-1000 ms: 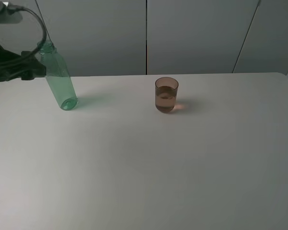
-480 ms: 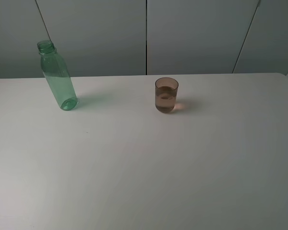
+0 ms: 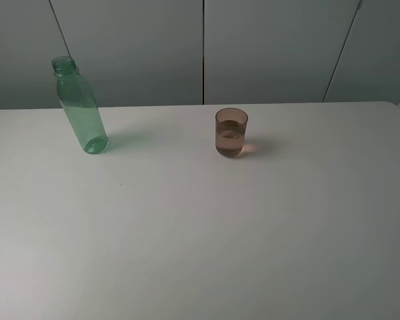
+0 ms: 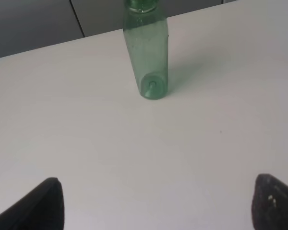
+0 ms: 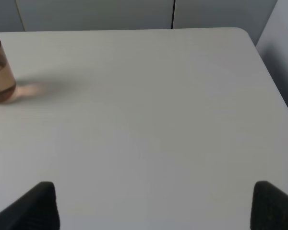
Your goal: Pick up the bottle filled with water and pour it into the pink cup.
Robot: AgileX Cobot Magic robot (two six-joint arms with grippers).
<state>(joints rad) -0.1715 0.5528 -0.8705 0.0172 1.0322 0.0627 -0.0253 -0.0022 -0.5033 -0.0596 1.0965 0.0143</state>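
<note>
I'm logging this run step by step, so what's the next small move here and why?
Probably just finishing drawing the left arm back to rest. The pink cup already holds liquid, the bottle stands upright on the table, apart from it, and the left end effector is open, clear of the bottle. The pour looks done.

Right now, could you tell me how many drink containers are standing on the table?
2. The tall transparent green plastic bottle stands at the table's far left; the small brownish-pink translucent cup stands near the far middle, apart from it. Nothing seems hidden.
</note>
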